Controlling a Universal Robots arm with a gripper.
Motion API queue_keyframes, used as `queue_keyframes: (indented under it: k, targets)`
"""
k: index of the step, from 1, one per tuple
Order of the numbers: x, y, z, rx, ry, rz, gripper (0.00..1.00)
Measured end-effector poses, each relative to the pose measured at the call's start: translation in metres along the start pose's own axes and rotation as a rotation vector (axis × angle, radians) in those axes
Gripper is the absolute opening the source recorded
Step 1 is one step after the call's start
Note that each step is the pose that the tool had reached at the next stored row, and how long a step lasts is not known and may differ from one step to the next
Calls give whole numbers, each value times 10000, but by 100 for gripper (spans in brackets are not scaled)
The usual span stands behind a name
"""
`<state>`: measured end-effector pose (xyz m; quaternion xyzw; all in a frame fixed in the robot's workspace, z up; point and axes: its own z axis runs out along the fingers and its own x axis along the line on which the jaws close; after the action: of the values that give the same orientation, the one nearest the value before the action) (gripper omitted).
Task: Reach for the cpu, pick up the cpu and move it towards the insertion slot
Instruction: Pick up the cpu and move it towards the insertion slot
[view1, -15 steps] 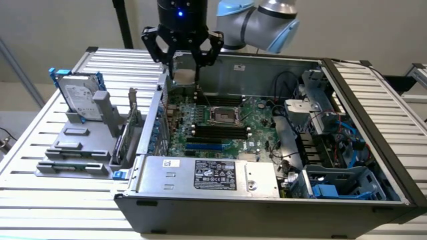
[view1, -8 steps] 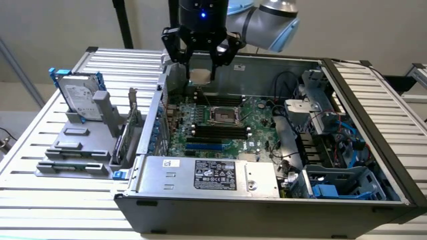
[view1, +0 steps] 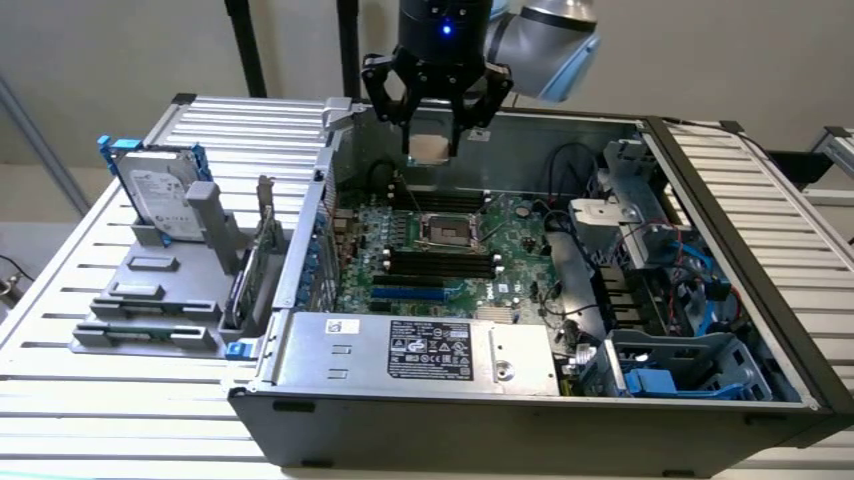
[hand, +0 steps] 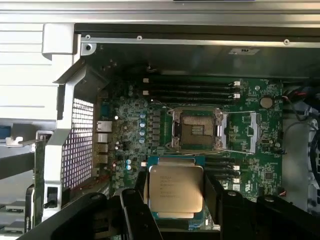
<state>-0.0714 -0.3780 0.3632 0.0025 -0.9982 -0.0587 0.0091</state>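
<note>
So the pick-up looks done and we're in the carry step: the end effector is hanging above the open computer case, with the cpu pinched between its fingers. In the wrist view you can see the chip's tan-gold top plainly, with a dark finger pressed against each side of it. The jaws stand fairly wide, but they're closed on the chip, not spread free.

The insertion slot, that dark square socket with the shiny frame on the green motherboard, sits open and bare below, between the two banks of memory slots. The cpu is clear of the board, up near the case's top edge in the exterior view. It looks a bit off to one side of the socket, though I can't judge the height gap well from these angles.

My guess is the move ahead needs the chip squared up over the socket and kept level.
</note>
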Motion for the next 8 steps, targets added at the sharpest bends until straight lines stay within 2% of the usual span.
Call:
queue_keyframes:
  k: [4,8]
  targets:
    - [-138,100,39,90,0,2,54]
    - [-236,194,68,212,1,4,54]
